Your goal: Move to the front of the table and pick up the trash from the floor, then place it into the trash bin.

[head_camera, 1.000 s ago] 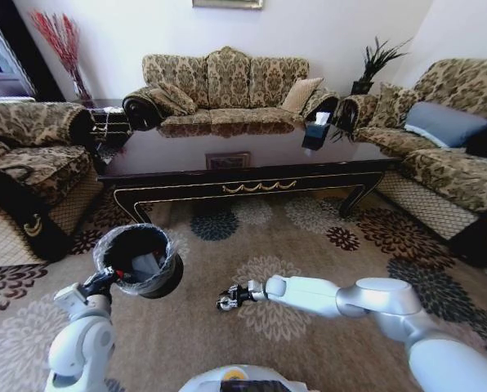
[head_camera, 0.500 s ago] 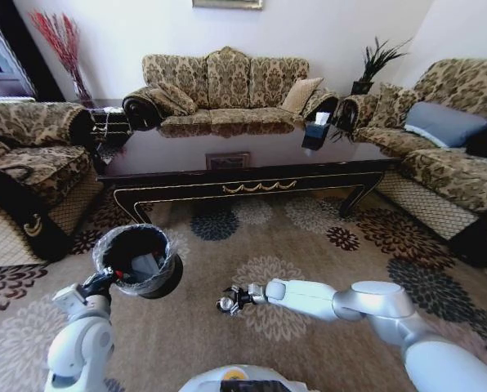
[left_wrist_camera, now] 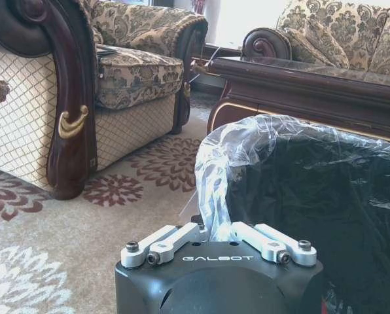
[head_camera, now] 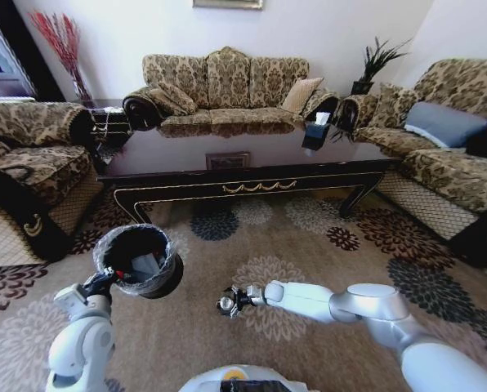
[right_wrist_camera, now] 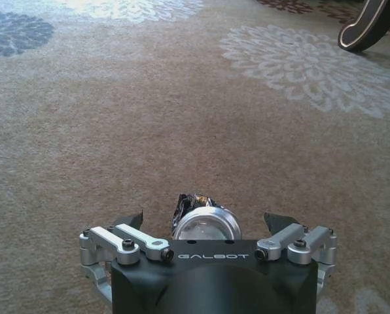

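Bin position: the trash bin is carried at the robot's left, its bag-lined rim pinched by the left claw. In the left wrist view the claw fingers are pressed together on the folded plastic bag. Dark items already lie inside the bin, including something with a red part.

Remaining item: the small round silvery can-like piece sits between the fingers of the right claw, low over the floor near the robot's centre, well short of the desk. The right wrist view shows its dark pads spread on either side of the piece; they are not touching it.

Procedure, as a judgement:
1. Confirm the pads are firmly pressed on the piece before lifting; its crumpled, round-ended body is likely to slip or roll out.
2. Raise it clear of the carpet, then carry it leftward above rim height.
3. Release only when it is centred over the bin opening, clear of the folded bag.
4. Keep the left arm steady so the bin does not tilt.
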Available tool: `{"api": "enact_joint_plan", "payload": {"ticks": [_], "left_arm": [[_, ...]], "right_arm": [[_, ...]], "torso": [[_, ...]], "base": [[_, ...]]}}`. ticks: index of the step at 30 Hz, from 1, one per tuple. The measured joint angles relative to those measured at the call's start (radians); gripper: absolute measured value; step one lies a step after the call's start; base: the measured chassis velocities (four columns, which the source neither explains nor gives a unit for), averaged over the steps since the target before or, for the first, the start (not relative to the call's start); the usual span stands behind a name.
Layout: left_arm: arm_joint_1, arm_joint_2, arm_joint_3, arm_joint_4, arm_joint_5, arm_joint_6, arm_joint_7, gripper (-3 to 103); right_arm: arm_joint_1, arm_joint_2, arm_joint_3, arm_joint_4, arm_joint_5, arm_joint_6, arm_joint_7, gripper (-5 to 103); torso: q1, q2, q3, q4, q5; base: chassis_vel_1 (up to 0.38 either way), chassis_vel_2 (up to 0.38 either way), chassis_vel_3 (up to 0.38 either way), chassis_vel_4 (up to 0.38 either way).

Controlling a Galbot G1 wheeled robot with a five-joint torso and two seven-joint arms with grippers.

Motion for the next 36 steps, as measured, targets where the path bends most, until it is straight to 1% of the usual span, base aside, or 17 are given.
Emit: {"api": "enact_joint_plan", "payload": {"ticks": [3, 5, 8, 9, 11, 12, 13, 14, 16, 22, 23, 26, 28, 30, 32, 35, 36], "left_arm": [[0.001, 0.000, -0.001, 0.000, 0.000, -0.001, 0.000, 3], [0.001, 0.000, -0.001, -0.001, 0.000, -0.001, 0.000, 3], [0.002, -0.001, -0.001, -0.003, 0.000, -0.001, 0.000, 3], [0.002, -0.001, -0.001, -0.003, 0.000, -0.001, 0.000, 3], [0.002, -0.001, -0.001, -0.004, 0.000, -0.001, 0.000, 3], [0.002, -0.001, -0.001, -0.004, 0.001, -0.001, 0.000, 3], [0.002, -0.001, -0.001, -0.004, 0.001, -0.001, 0.000, 3], [0.002, -0.001, -0.001, -0.004, 0.001, -0.001, 0.000, 3], [0.002, -0.001, -0.001, -0.004, 0.001, -0.001, 0.000, 3], [0.002, -0.001, -0.001, -0.004, 0.001, -0.002, 0.000, 3], [0.001, -0.001, -0.001, -0.004, 0.001, -0.002, 0.000, 3], [0.001, -0.001, -0.001, -0.004, 0.001, -0.002, 0.000, 3], [0.000, -0.001, 0.000, -0.003, 0.001, -0.002, 0.000, 3], [-0.001, -0.001, 0.000, -0.002, 0.001, -0.002, 0.000, 3], [-0.001, -0.001, 0.001, -0.002, 0.002, -0.002, 0.000, 3], [-0.001, -0.001, 0.001, -0.002, 0.002, -0.002, 0.000, 3], [-0.001, -0.001, 0.001, -0.002, 0.002, -0.002, 0.000, 3]], "right_arm": [[-0.005, 0.000, -0.001, -0.006, -0.002, 0.000, -0.001, 90], [-0.005, 0.000, -0.001, -0.006, -0.003, 0.000, -0.002, 90], [-0.008, 0.000, -0.001, -0.006, -0.004, 0.000, -0.003, 74], [-0.008, 0.000, -0.001, -0.006, -0.004, 0.000, -0.003, 74], [-0.008, 0.002, -0.001, -0.006, -0.003, 0.000, -0.003, 63], [-0.009, 0.002, -0.001, -0.006, -0.003, 0.000, -0.003, 63], [-0.009, 0.003, -0.001, -0.007, -0.003, 0.000, -0.003, 57], [-0.009, 0.003, -0.001, -0.007, -0.003, 0.000, -0.003, 57], [-0.011, 0.004, -0.001, -0.008, -0.003, 0.001, -0.002, 51], [-0.015, 0.001, 0.001, -0.007, -0.003, 0.003, -0.002, 50], [-0.014, -0.001, 0.001, -0.006, -0.003, 0.003, -0.002, 47], [-0.013, -0.003, 0.000, -0.005, -0.003, 0.003, -0.003, 48], [-0.013, -0.005, 0.000, -0.005, -0.003, 0.003, -0.005, 57], [-0.013, -0.006, 0.000, -0.004, -0.003, 0.003, -0.007, 68], [-0.013, -0.006, 0.000, -0.004, -0.003, 0.004, -0.008, 68], [-0.018, -0.005, 0.000, -0.005, -0.004, 0.004, -0.008, 84], [-0.018, -0.005, 0.000, -0.005, -0.004, 0.004, -0.008, 84]], "torso": [[0.000, 0.000, 0.000, -0.0001, 0.0000], [0.000, 0.000, 0.000, -0.0002, 0.0000], [0.000, 0.000, 0.000, -0.0001, 0.0000], [0.000, 0.000, 0.000, -0.0001, 0.0000], [0.000, 0.000, 0.000, -0.0001, 0.0000], [0.000, 0.000, 0.000, -0.0001, 0.0000], [0.000, 0.000, 0.000, -0.0001, 0.0000], [0.000, 0.000, 0.000, -0.0001, 0.0000], [0.000, 0.000, 0.000, -0.0001, 0.0000], [0.000, 0.000, 0.000, 0.0000, 0.0001], [0.000, 0.000, 0.000, 0.0000, 0.0001], [0.000, 0.000, 0.000, 0.0000, 0.0001], [0.000, 0.000, 0.000, -0.0002, 0.0000], [0.000, 0.000, 0.000, -0.0001, 0.0000], [0.000, 0.000, 0.000, -0.0001, 0.0000], [0.000, 0.000, 0.000, -0.0001, 0.0000], [0.000, 0.000, 0.000, -0.0001, 0.0000]], "base": [[0.000, 0.000, 0.000, 0.000], [0.000, 0.000, 0.000, 0.000], [0.000, 0.000, 0.000, 0.000], [0.000, 0.000, 0.000, 0.000], [0.000, 0.000, 0.000, 0.000], [0.000, 0.000, 0.000, 0.000], [0.000, 0.000, 0.000, 0.000], [0.000, 0.000, 0.000, 0.000], [0.000, 0.000, 0.000, 0.000], [0.000, 0.000, 0.000, 0.000], [0.000, 0.000, 0.000, 0.000], [0.000, 0.000, 0.000, 0.000], [0.000, 0.000, 0.000, 0.000], [0.000, 0.000, 0.000, 0.000], [0.000, 0.000, 0.000, 0.000], [0.000, 0.000, 0.000, 0.000], [0.000, 0.000, 0.000, 0.000]]}}
